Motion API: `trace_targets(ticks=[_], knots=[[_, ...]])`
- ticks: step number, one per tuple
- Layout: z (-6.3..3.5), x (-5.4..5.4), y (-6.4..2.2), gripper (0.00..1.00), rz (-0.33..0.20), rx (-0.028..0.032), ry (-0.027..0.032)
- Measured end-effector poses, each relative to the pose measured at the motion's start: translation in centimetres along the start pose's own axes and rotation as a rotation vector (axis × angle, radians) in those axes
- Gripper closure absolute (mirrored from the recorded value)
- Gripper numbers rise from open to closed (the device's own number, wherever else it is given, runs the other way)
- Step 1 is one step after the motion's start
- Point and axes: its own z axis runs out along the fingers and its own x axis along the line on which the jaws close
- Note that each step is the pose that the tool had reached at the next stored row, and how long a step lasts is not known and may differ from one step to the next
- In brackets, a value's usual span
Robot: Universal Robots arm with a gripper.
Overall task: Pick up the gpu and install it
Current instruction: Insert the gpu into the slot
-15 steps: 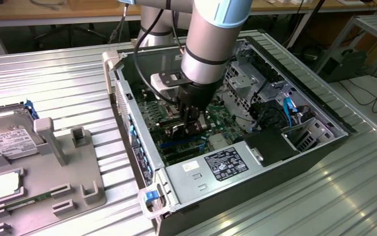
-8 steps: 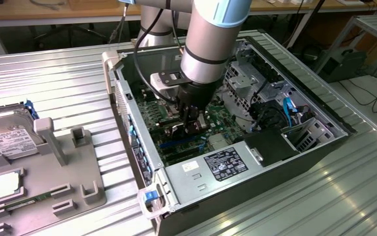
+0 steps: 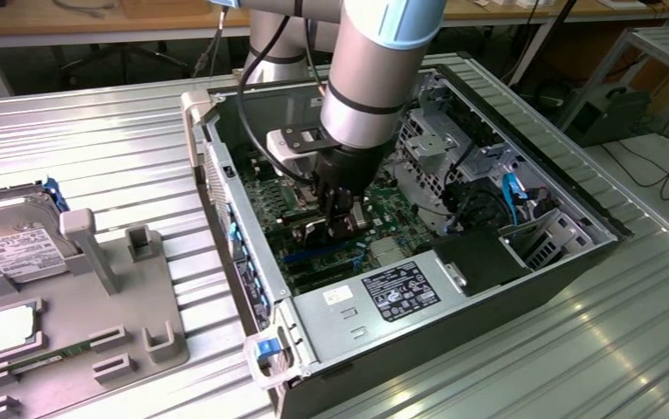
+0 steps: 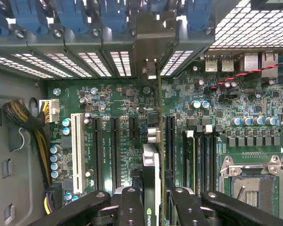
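The gpu [image 4: 151, 172] appears edge-on in the wrist view, a thin dark card with a green board edge, standing upright over the green motherboard [image 4: 118, 101]. Its silver end bracket [image 4: 148, 42] reaches up to the rear slot openings of the case. My gripper [image 4: 153, 207] is shut on the card, with black fingers [image 4: 131, 207] on either side. In the exterior view, my gripper [image 3: 341, 218] is deep inside the open computer case [image 3: 236, 218], and the gpu [image 3: 354, 229] sits low between the fingers, just above the board.
A white slot [image 4: 77, 150] and several black slots flank the card; the CPU socket [image 4: 250, 183] lies beyond. The power supply [image 3: 393, 292] fills the case's near end. At the exterior view's left, a grey fixture [image 3: 90, 323] holds a hard drive [image 3: 14, 240].
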Motion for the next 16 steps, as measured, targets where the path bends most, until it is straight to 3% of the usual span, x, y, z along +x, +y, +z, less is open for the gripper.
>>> trace_targets(ticks=[16], knots=[[0.03, 0.01, -0.01, 0.73, 0.0, 0.0, -0.0001]])
